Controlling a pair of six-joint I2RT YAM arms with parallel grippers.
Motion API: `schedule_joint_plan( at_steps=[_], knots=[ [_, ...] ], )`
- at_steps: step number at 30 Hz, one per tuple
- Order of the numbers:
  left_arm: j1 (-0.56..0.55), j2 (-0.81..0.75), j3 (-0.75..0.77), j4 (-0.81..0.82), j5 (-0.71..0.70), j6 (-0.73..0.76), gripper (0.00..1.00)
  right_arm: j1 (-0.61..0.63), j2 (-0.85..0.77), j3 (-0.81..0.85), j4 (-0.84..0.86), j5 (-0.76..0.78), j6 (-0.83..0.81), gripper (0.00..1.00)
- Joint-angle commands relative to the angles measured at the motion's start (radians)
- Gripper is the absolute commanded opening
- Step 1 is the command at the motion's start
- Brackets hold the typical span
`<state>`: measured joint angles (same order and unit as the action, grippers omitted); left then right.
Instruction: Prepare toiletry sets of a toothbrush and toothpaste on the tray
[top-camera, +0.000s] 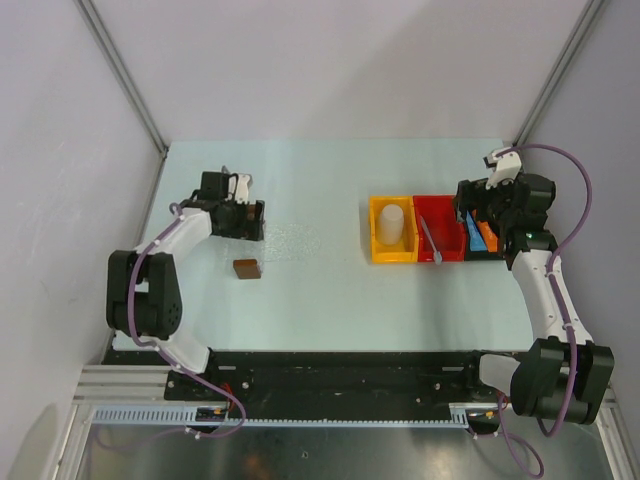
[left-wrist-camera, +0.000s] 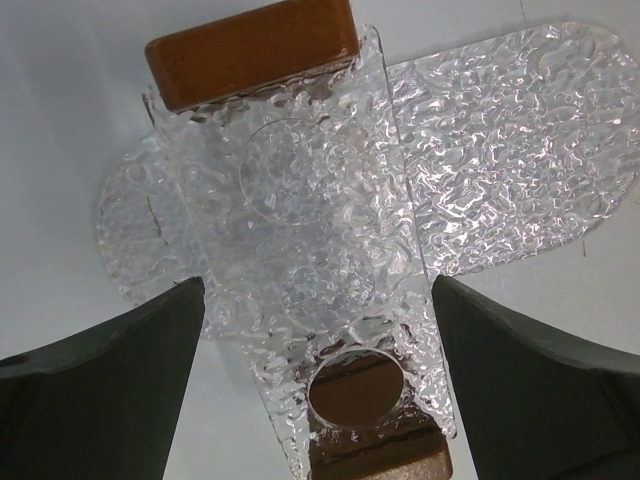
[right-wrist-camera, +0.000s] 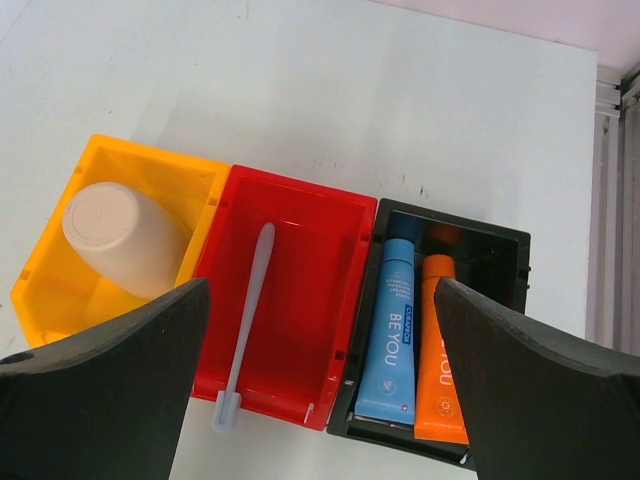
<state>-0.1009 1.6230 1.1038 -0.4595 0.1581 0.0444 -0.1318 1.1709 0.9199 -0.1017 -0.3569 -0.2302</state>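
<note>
Left gripper is hovering over the tray, fingers spread wide either side of it. Right gripper is hanging above the bins, fingers apart; toothbrush is lying in the red bin, blue tube and orange tube side by side in the black bin

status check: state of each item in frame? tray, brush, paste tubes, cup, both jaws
tray: bare, no set on it yet
toothbrush: lying in the red bin
blue toothpaste: lying in the black bin
orange toothpaste: beside the blue one, same bin
cup: upright in the yellow bin
left jaws: open, one either side of the tray
right jaws: open, empty, above the bins
</note>
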Motion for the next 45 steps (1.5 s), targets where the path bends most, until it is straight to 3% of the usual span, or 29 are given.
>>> schedule_joint_plan(
  at_steps=[1, 15, 27, 33, 45],
  knots=[
    [-0.02, 0.017, 0.039, 0.004, -0.011, -0.021, 1.0, 0.009, 0.006, 0.002, 0.007, -0.008, -0.015, 1.0],
    [-0.054, 0.061, 0.044, 0.016, -0.11, 0.034, 0.99, 0.018, 0.009, 0.002, 0.005, -0.011, -0.023, 1.0],
    [-0.071, 0.023, 0.05, 0.013, -0.134, 0.25, 0.87, 0.02, 0.013, 0.002, 0.0, -0.014, -0.024, 1.0],
    [-0.091, -0.029, 0.028, 0.002, -0.083, 0.406, 0.82, 0.021, 0.015, 0.0, 0.003, -0.014, -0.024, 1.0],
    [-0.091, -0.069, 0.014, -0.06, 0.07, 0.621, 0.81, 0.021, 0.018, 0.002, 0.0, -0.016, -0.023, 1.0]
  ],
)
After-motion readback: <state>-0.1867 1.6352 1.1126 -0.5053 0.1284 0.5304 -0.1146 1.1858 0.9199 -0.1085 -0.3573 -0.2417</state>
